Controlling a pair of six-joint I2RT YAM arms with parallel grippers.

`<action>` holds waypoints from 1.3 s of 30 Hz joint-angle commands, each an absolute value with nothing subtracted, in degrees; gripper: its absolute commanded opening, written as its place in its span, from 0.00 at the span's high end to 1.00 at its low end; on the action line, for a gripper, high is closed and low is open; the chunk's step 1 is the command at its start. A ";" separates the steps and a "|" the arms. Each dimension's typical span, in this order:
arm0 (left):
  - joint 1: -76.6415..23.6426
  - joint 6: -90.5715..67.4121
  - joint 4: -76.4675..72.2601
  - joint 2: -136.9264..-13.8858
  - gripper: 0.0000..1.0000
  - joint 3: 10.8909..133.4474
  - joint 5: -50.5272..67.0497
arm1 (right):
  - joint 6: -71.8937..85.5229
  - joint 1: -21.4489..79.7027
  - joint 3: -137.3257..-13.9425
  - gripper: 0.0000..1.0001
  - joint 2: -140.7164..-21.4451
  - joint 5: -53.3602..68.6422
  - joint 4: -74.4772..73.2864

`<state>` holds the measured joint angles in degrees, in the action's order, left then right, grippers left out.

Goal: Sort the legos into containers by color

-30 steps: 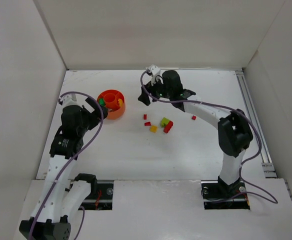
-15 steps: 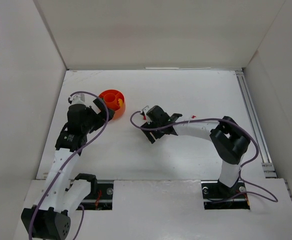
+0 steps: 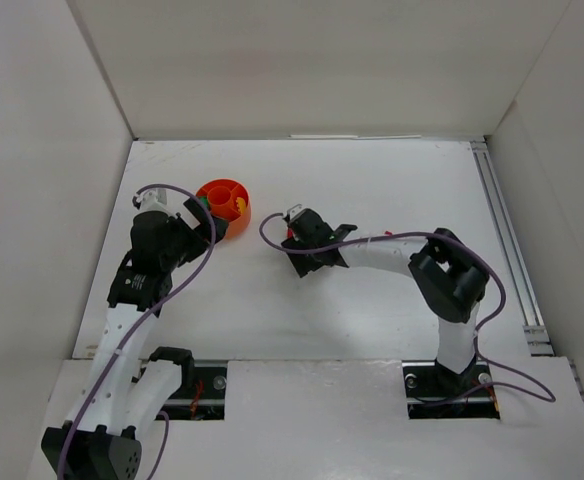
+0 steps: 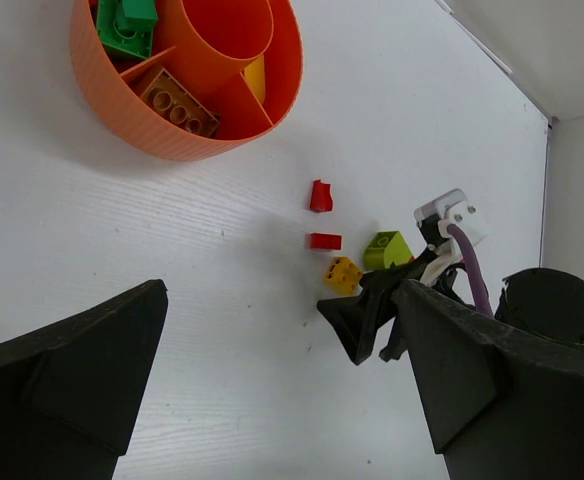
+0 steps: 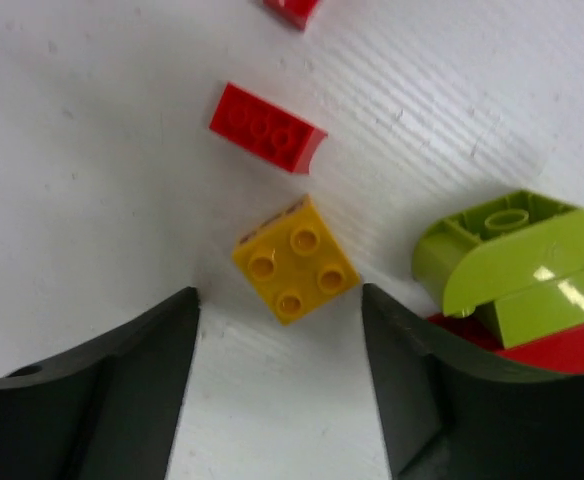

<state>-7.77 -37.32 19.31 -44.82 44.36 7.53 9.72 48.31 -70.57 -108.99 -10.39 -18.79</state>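
Observation:
The orange bowl (image 4: 142,120) has dividers; it holds a green brick (image 4: 127,25), a brown brick (image 4: 177,100) and a yellow one (image 4: 255,80). My left gripper (image 4: 282,290) hangs open by the near left side of the bowl (image 3: 224,205), with nothing between its fingers. On the table lie three red bricks (image 4: 320,196) (image 4: 324,241), a yellow brick (image 5: 295,270) and a lime brick (image 5: 512,260) stacked on a red one (image 5: 562,345). My right gripper (image 5: 280,325) is low over the table, open, its fingertips (image 5: 187,310) on either side of the yellow brick's near corner.
White walls enclose the table on three sides. A metal rail (image 3: 502,240) runs along the right edge. From above, my right gripper (image 3: 305,250) covers most of the loose bricks. A purple cable (image 4: 467,265) loops off the right wrist.
My right arm swung from the back of the table to the loose bricks and dropped low over them, its jaws narrowing. My left gripper shifted slightly beside the bowl.

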 commanded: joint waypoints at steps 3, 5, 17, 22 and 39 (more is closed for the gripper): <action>-7.56 -36.39 18.28 -43.51 0.00 44.03 7.73 | 11.16 48.34 -73.91 0.39 -111.01 -15.29 -16.79; -7.56 -36.39 18.28 -43.51 0.00 44.03 7.73 | 11.16 47.64 -73.92 0.40 -111.01 -15.29 -16.26; -7.56 -36.39 18.81 -43.51 0.00 44.56 7.73 | 8.53 47.11 -75.93 0.34 -112.58 -12.83 -15.21; -7.56 -36.39 19.34 -43.51 0.00 45.62 7.21 | 9.92 47.11 -76.46 0.55 -112.59 -12.65 -15.73; -7.56 -35.86 18.28 -45.88 0.00 47.81 5.98 | -17.99 46.58 -91.47 0.72 -111.77 7.82 -7.29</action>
